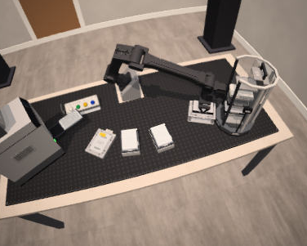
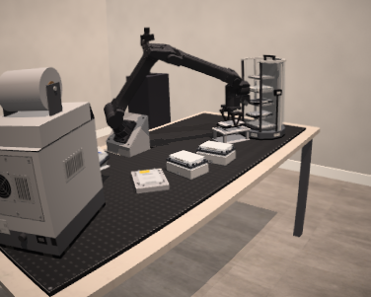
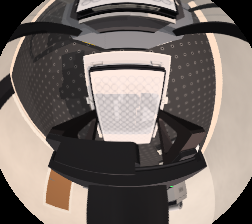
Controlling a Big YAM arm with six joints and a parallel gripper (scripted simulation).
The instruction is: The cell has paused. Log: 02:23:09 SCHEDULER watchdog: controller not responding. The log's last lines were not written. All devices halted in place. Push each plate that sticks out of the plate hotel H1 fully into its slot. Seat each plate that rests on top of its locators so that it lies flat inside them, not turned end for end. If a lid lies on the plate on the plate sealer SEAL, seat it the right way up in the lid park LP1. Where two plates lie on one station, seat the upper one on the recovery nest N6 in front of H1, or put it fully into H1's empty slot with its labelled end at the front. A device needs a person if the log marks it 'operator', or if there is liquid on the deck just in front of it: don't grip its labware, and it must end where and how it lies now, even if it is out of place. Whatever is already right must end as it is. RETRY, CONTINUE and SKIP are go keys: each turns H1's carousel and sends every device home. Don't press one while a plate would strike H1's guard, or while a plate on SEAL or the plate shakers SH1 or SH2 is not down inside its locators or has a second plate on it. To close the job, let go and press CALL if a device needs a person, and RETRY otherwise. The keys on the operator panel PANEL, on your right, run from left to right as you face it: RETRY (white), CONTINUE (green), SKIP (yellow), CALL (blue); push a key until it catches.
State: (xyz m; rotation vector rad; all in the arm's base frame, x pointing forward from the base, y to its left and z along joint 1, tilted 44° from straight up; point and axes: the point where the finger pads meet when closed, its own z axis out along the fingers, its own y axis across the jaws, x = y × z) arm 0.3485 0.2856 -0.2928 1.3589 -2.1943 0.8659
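My gripper point(image 1: 204, 105) point(image 2: 231, 120) point(image 3: 127, 112) is shut on a white plate point(image 3: 126, 107) point(image 2: 226, 124) across its width. The plate is over the recovery nest point(image 1: 201, 121) point(image 2: 224, 137) point(image 3: 88, 62), very low; whether it touches the nest is hidden. The plate hotel point(image 1: 231, 127) point(image 2: 267, 135) stands just beyond, with several plates at different heights. White plates point(image 1: 130, 139) point(image 1: 162, 135) point(image 2: 186, 158) point(image 2: 216, 147) lie on the two shakers. A plate point(image 1: 71, 120) lies on the tray of the sealer point(image 1: 26, 146) point(image 2: 68, 167). The lid park point(image 1: 96, 148) point(image 2: 153, 185) bears a yellow mark.
The operator panel point(image 1: 96, 107) with white, green, yellow and blue keys lies behind the sealer's tray, left of the arm's base point(image 1: 131, 90) point(image 2: 130, 144). The hotel's guard posts and rim rise close beside my wrist. The shakers stand between lid park and nest.
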